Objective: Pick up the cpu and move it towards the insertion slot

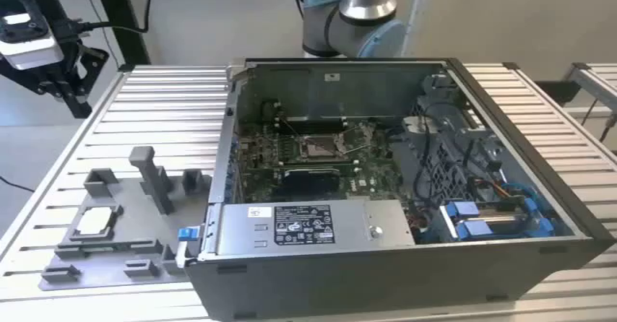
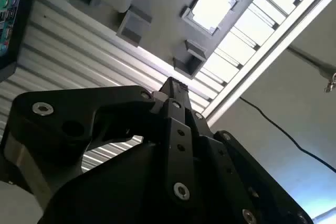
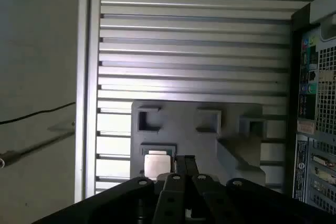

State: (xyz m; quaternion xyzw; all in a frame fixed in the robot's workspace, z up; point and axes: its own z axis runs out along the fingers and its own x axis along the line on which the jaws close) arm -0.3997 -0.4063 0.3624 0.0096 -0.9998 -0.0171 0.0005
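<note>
The gripper, clenched on nothing, hangs at the exterior view's upper left, while the cpu lies in the grey tray at lower left, well apart from the insertion slot.

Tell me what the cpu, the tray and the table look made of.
The cpu: apparently a metal top, silvery-white, smooth, catching light. The tray: probably matte grey plastic, with moulded blocks. The table: ribbed metal, likely aluminium, with a pale sheen.
</note>
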